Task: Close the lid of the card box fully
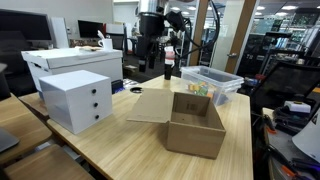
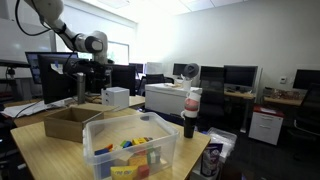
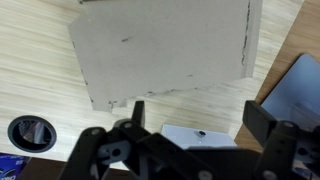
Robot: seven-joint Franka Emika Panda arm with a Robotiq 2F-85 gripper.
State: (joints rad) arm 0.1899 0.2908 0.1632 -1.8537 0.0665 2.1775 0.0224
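Holding the black two-fingered end effector (image 3: 197, 112) spread wide and pinching nothing, hanging above the pale wooden surface (image 1: 115, 150) and well apart from the plain brown corrugated card box (image 1: 197, 138). Finding that card box standing open on the surface in an exterior view, near the clear plastic bin (image 1: 212, 84), with the white drawer unit (image 1: 76, 100) off beyond the far side of the flap. Seeing the large flat brown cardboard lid (image 1: 150, 106) folded right out to one side of the opening, hinged along one top edge; not managing to tell whether its free edge is touching the surface. Looking down in the wrist view on a flat cardboard sheet, most likely that same lid (image 3: 160, 50).

Judging the lid as light and thin, stiff across its face yet bending readily at the hinge crease, matte rather than slippery, easily dented by a hard squeeze. Expecting the card box itself to be light enough for sliding under a sideways push. Favouring a hold at the middle of the free edge, farthest from the hinge, with one finger going under and one over, or simply hooking beneath it. Then swinging up and over and pressing down flat on the rim.
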